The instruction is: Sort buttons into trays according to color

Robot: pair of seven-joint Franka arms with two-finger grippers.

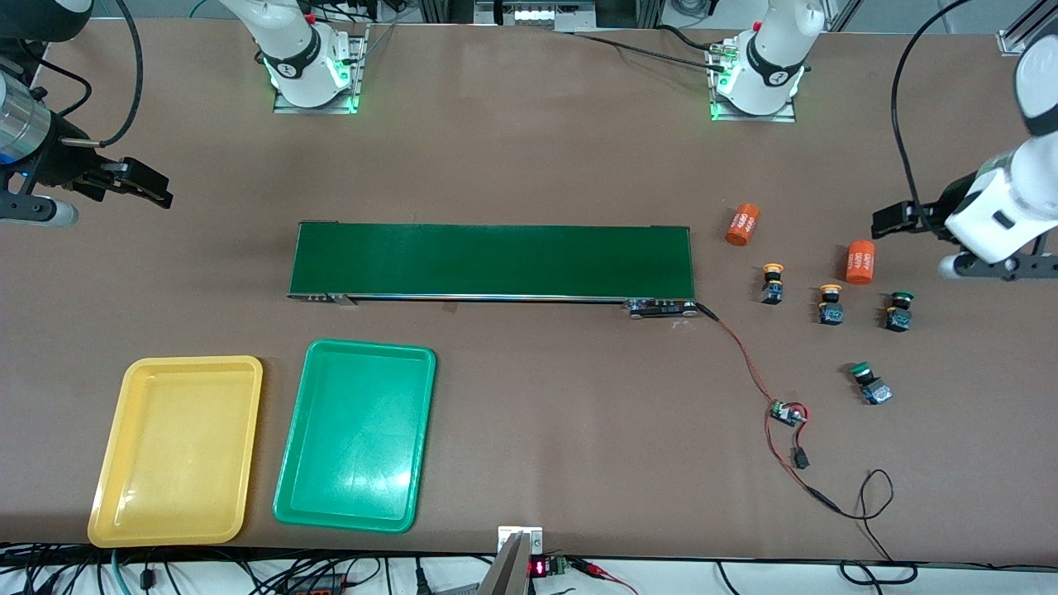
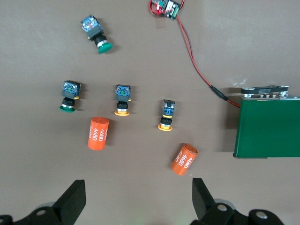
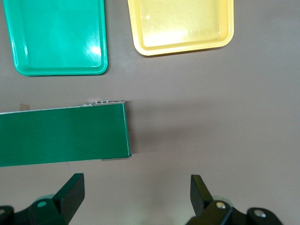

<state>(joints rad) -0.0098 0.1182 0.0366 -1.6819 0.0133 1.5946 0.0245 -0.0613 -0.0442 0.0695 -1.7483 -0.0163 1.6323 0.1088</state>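
Observation:
Several buttons sit at the left arm's end of the table: two yellow-capped ones (image 1: 773,283) (image 1: 831,303) and a green-capped one (image 1: 899,310) on their sides, and another green-capped one (image 1: 868,383) on its side, nearer the front camera. The left wrist view shows the yellow pair (image 2: 123,99) (image 2: 166,114) and the green pair (image 2: 69,96) (image 2: 96,34). My left gripper (image 1: 888,221) (image 2: 138,197) hangs open over bare table beside them, holding nothing. The yellow tray (image 1: 178,450) (image 3: 180,23) and green tray (image 1: 357,446) (image 3: 56,37) lie empty at the right arm's end. My right gripper (image 1: 145,183) (image 3: 136,194) is open and empty over bare table there.
A long dark-green conveyor belt (image 1: 496,260) (image 3: 61,136) spans the table's middle. Two orange cylinders (image 1: 742,224) (image 1: 860,262) lie among the buttons. A small circuit board (image 1: 787,411) with red and black wires trails from the belt's end toward the front edge.

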